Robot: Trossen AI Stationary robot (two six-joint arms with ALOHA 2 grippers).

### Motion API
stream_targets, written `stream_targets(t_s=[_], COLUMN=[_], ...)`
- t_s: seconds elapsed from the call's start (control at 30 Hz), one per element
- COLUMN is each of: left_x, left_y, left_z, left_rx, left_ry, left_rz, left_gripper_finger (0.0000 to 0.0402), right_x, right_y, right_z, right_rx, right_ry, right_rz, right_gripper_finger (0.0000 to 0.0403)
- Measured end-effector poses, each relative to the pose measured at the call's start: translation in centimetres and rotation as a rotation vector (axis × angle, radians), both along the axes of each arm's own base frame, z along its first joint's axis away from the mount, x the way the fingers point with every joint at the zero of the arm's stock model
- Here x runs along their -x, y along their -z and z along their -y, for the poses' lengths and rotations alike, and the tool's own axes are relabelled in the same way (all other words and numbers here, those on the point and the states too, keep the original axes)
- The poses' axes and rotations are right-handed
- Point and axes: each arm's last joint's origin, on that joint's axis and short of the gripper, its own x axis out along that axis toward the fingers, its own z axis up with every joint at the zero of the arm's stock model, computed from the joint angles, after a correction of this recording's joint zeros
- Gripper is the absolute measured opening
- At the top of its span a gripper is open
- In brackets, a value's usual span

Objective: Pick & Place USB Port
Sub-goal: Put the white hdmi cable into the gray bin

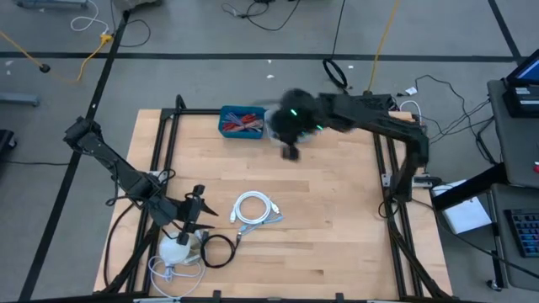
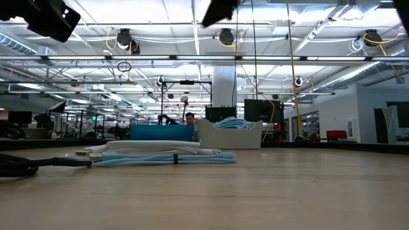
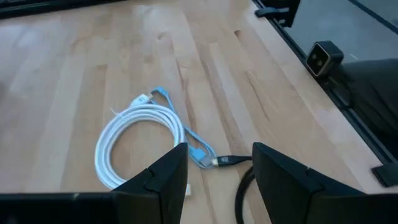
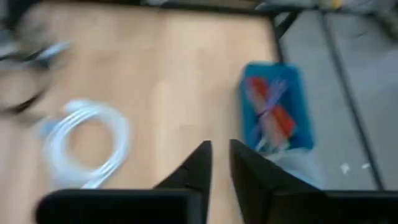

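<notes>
The right claw, fingers narrowly parted and empty, hangs near the blue plastic bin, well apart from the coiled white USB cable lying mid-surface, whose loose loops could slip a pinch.

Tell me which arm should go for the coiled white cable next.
Left. The left gripper hangs open right beside the coiled white cable, which is in its wrist view. The right gripper is up near the blue bin, farther from the coil.
</notes>
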Motion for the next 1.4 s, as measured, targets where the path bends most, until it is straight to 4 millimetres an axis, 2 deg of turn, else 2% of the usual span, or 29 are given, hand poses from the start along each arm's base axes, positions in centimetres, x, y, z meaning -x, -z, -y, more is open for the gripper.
stream_targets(t_s=[0.1,0.17,0.23,0.3,0.4,0.53,0.6,0.7,0.77,0.87,1.0,1.13,1.27,1.4], left_x=[0.0,0.0,0.1,0.2,0.4,0.5,0.4,0.0,-0.5,-1.5,-3.1,-5.3,-7.7,-9.4], left_y=[0.0,-0.2,-0.5,-0.9,-1.4,-3.1,-4.4,-6.1,-6.8,-6.7,-4.8,-1.7,1.7,4.4], left_z=[-0.1,-0.2,-0.4,-0.7,-1.3,-2.8,-4.2,-7.1,-9.2,-12.2,-15.7,-17.7,-17.8,-16.6], left_rx=[-0.008,-0.027,-0.032,-0.041,-0.047,-0.097,-0.145,-0.176,-0.16,-0.131,-0.079,0.006,0.089,0.118], left_ry=[-0.024,-0.038,-0.054,-0.089,-0.164,-0.289,-0.372,-0.515,-0.59,-0.589,-0.529,-0.386,-0.264,-0.203], left_rz=[0.018,0.044,0.072,0.098,0.145,0.224,0.238,0.202,0.167,0.088,-0.05,-0.205,-0.344,-0.451], left_gripper_finger=[0.0184,0.0184,0.0184,0.0184,0.0184,0.0184,0.0184,0.0184,0.0184,0.0184,0.0184,0.0184,0.0184,0.0184], right_x=[2.6,4.0,5.0,6.2,8.0,10.0,10.8,11.4,11.7,12.1,12.0,11.4,10.8,10.6], right_y=[-1.7,-2.2,-1.5,0.2,4.5,10.6,12.6,14.6,15.6,16.0,16.7,17.5,18.4,19.0], right_z=[-4.8,-8.2,-11.7,-14.7,-18.6,-21.9,-22.8,-23.5,-23.9,-23.9,-24.0,-23.7,-23.2,-22.8], right_rx=[-0.058,-0.067,-0.025,0.043,0.202,0.332,0.329,0.301,0.302,0.324,0.353,0.359,0.357,0.352], right_ry=[-0.059,-0.098,-0.117,-0.094,-0.01,0.097,0.157,0.197,0.198,0.223,0.215,0.237,0.269,0.293], right_rz=[0.008,0.088,0.165,0.216,0.271,0.352,0.424,0.523,0.553,0.565,0.542,0.522,0.498,0.477], right_gripper_finger=[0.0007,0.0012,0.0023,0.003,0.0036,0.0036,0.0038,0.0047,0.0057,0.0076,0.0098,0.0114,0.0125,0.013])
